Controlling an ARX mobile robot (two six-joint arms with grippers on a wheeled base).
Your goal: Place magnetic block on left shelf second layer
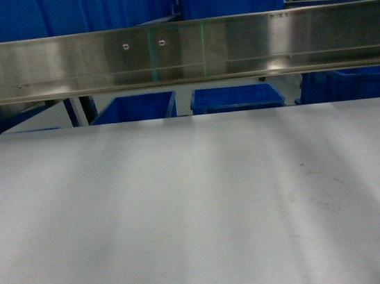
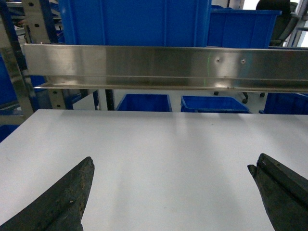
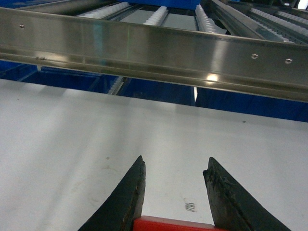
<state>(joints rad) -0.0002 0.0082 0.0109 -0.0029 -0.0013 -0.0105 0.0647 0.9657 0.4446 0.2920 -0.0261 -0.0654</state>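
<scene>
Already, the right gripper [image 3: 174, 192] clamped the small red magnetic block [image 3: 173, 224] above the white tabletop [image 3: 72, 144], left gripper [image 2: 173, 192] wide and empty, shelving undone.

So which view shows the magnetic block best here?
The right wrist view, and only partly: the magnetic block is a red sliver at the bottom edge between the right gripper fingers. The head and left wrist views show none of it.
</scene>
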